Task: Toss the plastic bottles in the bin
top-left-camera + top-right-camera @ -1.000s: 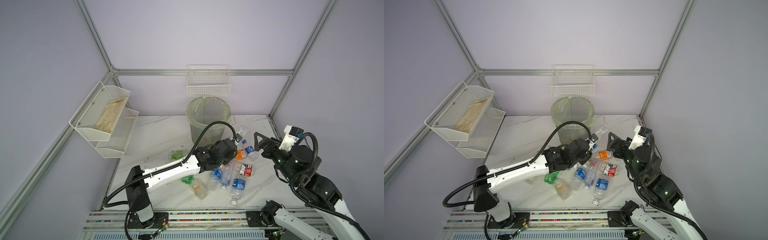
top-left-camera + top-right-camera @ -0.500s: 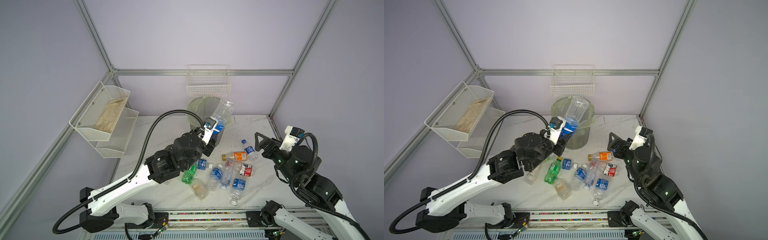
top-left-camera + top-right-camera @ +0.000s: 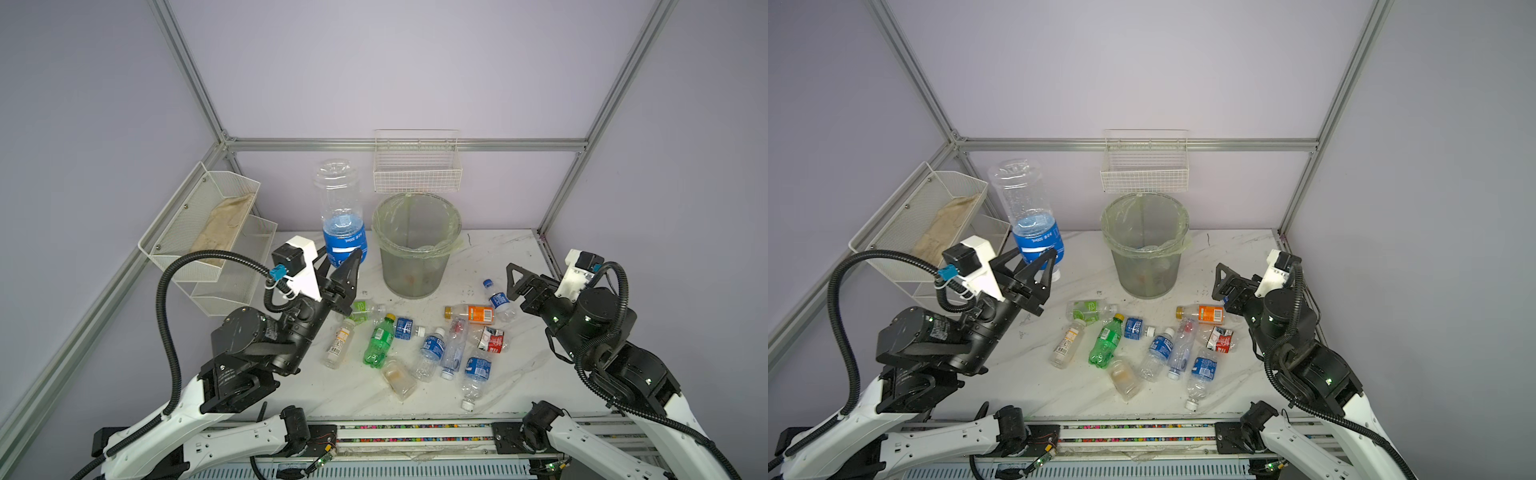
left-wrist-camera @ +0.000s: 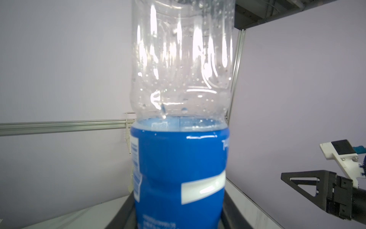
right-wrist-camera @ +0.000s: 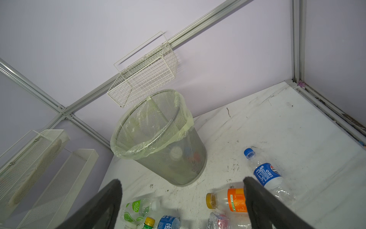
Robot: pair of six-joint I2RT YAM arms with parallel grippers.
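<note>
Pinching a large clear blue-labelled plastic bottle [image 3: 338, 208], the left gripper [image 3: 340, 259] holds it raised just beside the round grey mesh bin [image 3: 411, 270]. A few items seem to lie inside; about a dozen small bottles [image 3: 432, 345] litter the white marble table [image 3: 498, 249]. Nearby the right gripper [image 3: 515, 284] hangs spread, empty.

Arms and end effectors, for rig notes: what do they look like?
Left arm and right arm: white lower links, black upper joints, ribbed black cable hoses. Left end effector and right end effector: black triangular fingers, white camera mount, blue connector.
</note>
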